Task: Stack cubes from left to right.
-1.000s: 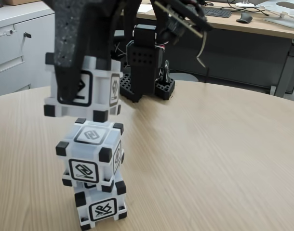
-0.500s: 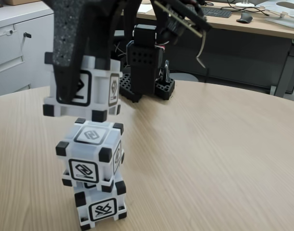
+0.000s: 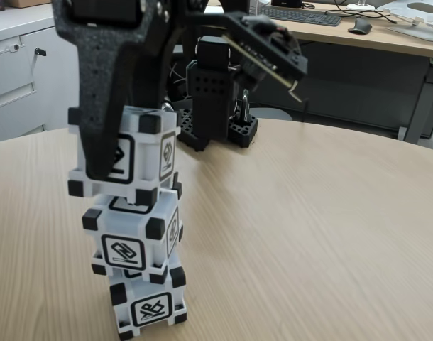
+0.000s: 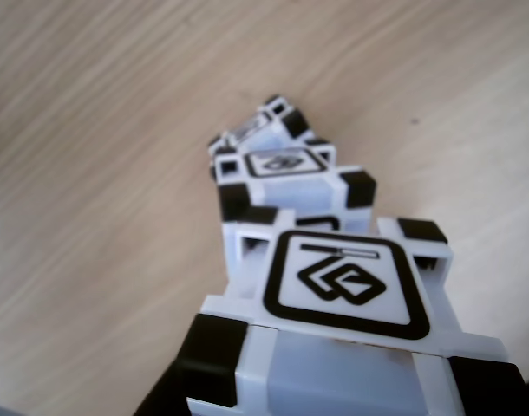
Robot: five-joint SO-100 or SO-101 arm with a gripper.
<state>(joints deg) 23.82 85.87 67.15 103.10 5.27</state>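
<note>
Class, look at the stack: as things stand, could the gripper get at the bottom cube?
Probably not. The gripper is shut on the top cube, and the middle cube sits on the bottom cube, so only its sides are free.

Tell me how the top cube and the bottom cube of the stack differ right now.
The top cube is clamped in the end effector; the bottom cube stands free on the table. The top cube sits on the middle cube, while the bottom cube carries that one. Their front glyphs differ: the bottom cube's looks crossed out, the top cube's is partly hidden. Both are white-grey with black corner blocks.
</note>
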